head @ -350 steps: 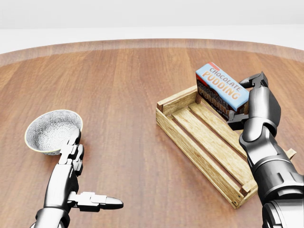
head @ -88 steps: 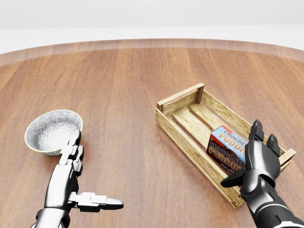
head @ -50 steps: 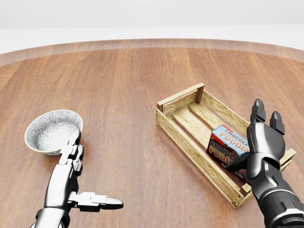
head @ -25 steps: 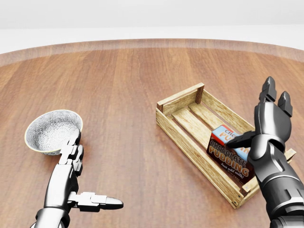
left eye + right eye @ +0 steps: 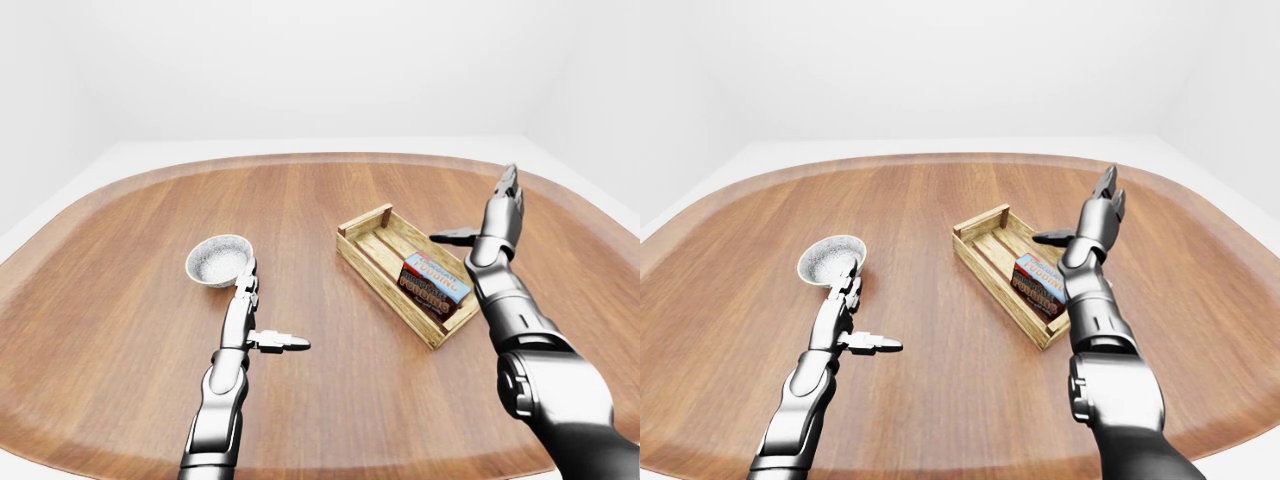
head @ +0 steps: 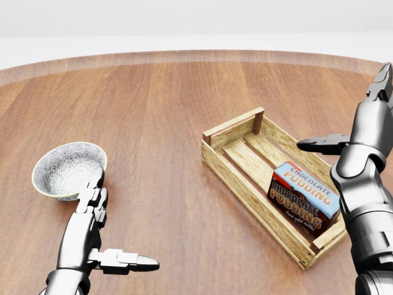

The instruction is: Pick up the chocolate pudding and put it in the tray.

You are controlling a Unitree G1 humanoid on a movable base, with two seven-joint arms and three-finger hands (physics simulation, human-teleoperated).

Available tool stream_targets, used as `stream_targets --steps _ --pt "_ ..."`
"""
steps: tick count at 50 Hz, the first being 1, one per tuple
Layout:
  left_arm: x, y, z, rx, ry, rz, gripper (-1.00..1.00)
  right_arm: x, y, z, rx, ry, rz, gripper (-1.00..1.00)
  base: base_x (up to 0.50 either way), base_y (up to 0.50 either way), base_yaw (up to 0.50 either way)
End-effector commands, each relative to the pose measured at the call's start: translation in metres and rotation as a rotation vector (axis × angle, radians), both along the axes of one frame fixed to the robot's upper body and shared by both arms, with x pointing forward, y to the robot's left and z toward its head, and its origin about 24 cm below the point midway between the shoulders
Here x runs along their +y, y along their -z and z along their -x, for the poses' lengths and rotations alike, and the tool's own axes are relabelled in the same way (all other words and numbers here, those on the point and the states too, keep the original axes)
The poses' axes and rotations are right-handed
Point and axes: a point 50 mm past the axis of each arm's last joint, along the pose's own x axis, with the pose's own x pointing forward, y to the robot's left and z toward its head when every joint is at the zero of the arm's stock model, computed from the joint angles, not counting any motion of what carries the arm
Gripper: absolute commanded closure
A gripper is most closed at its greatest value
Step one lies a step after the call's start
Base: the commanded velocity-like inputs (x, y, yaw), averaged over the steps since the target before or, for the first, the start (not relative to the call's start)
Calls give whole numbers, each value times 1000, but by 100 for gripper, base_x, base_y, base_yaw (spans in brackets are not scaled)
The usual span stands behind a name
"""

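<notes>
The chocolate pudding box [image 6: 303, 198] sits inside the wooden tray [image 6: 245, 184], on its long edge at the tray's near end, leaning on the wall. The right hand [image 6: 362, 132] is raised above and to the right of the box, fingers spread wide, thumb jutting left, gripping nothing and clear of both box and tray. Over on the left, the left hand [image 6: 92, 227] lies low over the wooden table [image 6: 166, 110], fingers extended, thumb out right, empty. Its fingertips just reach the patterned bowl [image 6: 67, 169].
</notes>
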Motion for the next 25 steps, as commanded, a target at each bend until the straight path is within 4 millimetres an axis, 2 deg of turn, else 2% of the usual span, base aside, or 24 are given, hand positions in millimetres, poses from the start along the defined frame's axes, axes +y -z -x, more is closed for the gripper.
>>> stream_targets --steps 1,14,19,25 --pt "0 -1 0 7 9 35 -100 1 -24 -2 -133 -2 -90 -100 0 0 0" --pt "0 -1 0 8 8 35 -100 11 -65 1 -330 -131 -187 -100 0 0 0" --pt "0 0 -1 9 7 36 -100 15 -91 6 -433 -209 -212 -100 0 0 0" --pt "0 -1 -1 9 6 36 -100 18 -108 12 -507 -259 -221 -100 0 0 0"
